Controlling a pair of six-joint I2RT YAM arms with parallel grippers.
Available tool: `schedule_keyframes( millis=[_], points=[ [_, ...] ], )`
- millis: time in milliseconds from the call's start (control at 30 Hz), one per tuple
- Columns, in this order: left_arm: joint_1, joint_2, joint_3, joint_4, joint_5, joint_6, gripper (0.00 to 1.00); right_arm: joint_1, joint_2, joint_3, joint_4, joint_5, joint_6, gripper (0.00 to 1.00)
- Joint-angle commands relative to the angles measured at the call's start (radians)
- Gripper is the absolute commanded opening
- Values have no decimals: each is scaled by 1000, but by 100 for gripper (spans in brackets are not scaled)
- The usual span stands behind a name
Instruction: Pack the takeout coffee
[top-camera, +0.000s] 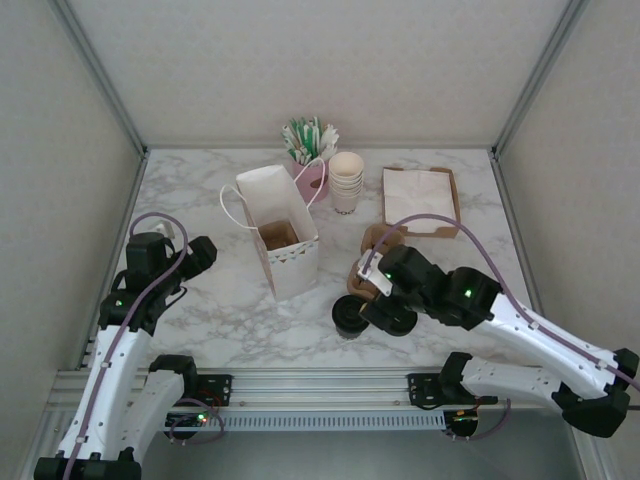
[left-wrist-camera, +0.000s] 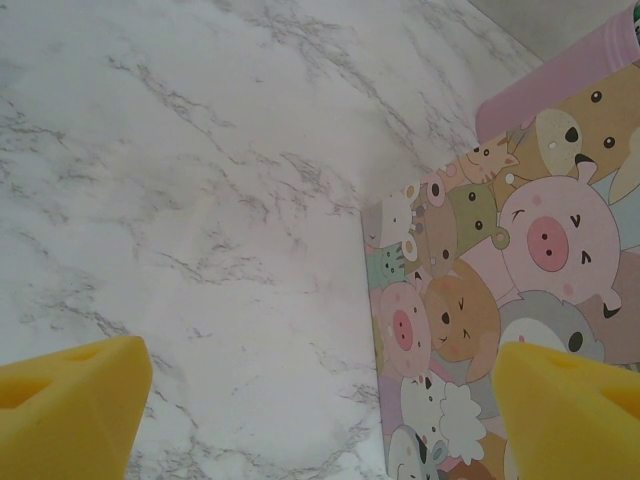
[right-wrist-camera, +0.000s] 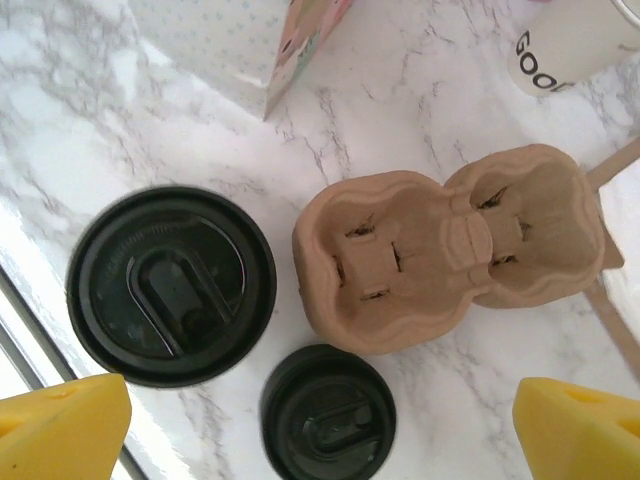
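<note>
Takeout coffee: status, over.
Left end effector open beside cartoon-print bag. Right end effector open above lidded cups. Takeout coffee upright, ungripped. Cup carrier beside it.

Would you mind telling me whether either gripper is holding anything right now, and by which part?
Nothing is held: the left gripper is open over the table beside the cartoon bag, and the right gripper is open near the cardboard cup carrier.

White arms (top-camera: 112, 378), black joints (top-camera: 455, 290) (purple cables (top-camera: 440, 217))
</note>
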Motion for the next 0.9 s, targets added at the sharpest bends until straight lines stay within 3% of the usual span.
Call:
schedule_keyframes(
  millis=[0, 133, 200, 367, 533, 867],
  points=[
    [-8, -5, 33, -24, -18, 19, 88, 9, -36, -53, 45, -6, -186, 99],
    [-8, -8, 36, -25, -20, 21, 89, 9, -142, -128, 143, -201, -311, 99],
    [-7, -9, 36, -26, -19, 21, 89, 9, -180, -174, 167, -301, -380, 94],
    [-8, -11, 37, -24, -12, 21, 89, 6, -160, -181, 109, -465, -424, 87],
    [-9, -16, 37, -21, 1, 19, 90, -16, -76, -176, 94, -409, -453, 88],
    [-9, -13, 36, -16, 16, 18, 91, -135, 174, -62, 114, -481, -425, 87]
  ],
)
